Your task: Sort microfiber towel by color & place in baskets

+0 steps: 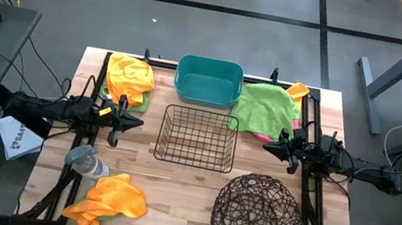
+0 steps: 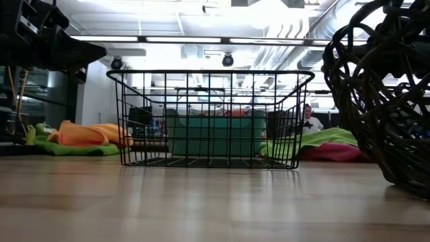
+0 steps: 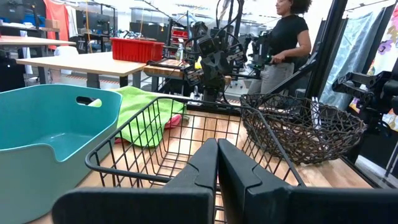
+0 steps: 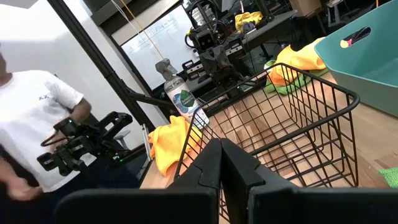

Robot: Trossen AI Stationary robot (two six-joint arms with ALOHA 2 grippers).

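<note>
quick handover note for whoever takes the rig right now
Left claw: shut, empty, left of the black wire basket.
Right claw: shut, empty, right of that basket.
Teal tub, black wire basket and round brown basket are all empty.
Towels on the table: yellow pile back left, green pile back right, orange pile front left.
Done: nothing sorted. Left: every towel.

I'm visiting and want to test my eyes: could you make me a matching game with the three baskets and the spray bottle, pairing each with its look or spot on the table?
Things:
1. plastic tub
2. wire-grid basket
3. round woven basket
4. spray bottle

Descriptions:
A. standing upright near the table's left edge
B. teal, at the far edge
C. black, square, mid-table
D. dark brown, near right corner

Pairs: 1-B, 2-C, 3-D, 4-A
</note>
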